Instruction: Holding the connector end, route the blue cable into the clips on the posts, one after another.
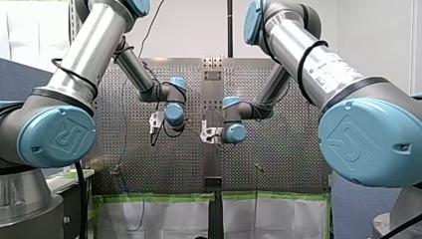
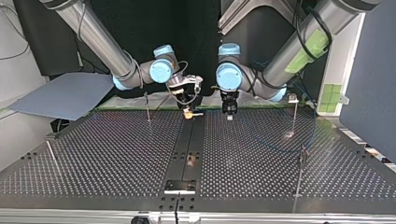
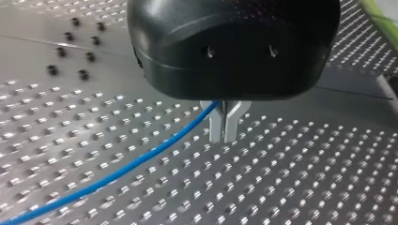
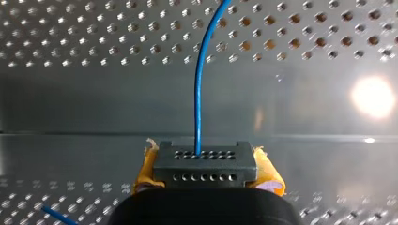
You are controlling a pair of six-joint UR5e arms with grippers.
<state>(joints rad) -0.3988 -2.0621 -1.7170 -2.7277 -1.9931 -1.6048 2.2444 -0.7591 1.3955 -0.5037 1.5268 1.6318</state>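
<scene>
**Two holds on the blue cable (image 3: 141, 159): both claws closed**

Left wrist view: the left gripper (image 3: 224, 135) has a black rounded housing w/ two slim metal fingers. It is pressed shut on the cable, no gap btwn the fingers. The cable is thin, smooth and round. It leaves the fingers and trails off low over the table (image 3: 305, 178), a matte metal sheet w/ rows of small holes. The housing hides whatever lies behind the fingers.

Right wrist view: the right gripper (image 4: 204, 157) is clamped on the connector (image 4: 206, 171), a dark flat block w/ two rows of small holes, held btwn frayed yellow pads (image 4: 146, 171). The cable rises from a hole in the block's upper row and curves away ahead. Another short bit of cable shows beside the gripper body. A glare spot sits on a smooth, unperforated band of the table.

Top view: both grippers hang close together near the table's far edge, either side of the smooth centre strip (image 2: 189, 144). Thin upright posts (image 2: 147, 106) stand on the table: one just beside the right gripper, two at the view's right, one leaning at its left. The cable shows as a faint loop on the holes near the right-hand posts; can't tell if it sits in any clip. A grey flat board (image 2: 65, 95) lies off the table's left.

Front view: big blue joint caps (image 1: 57, 134) on both arms block the table's sides. The grippers are small, mid-view.
</scene>
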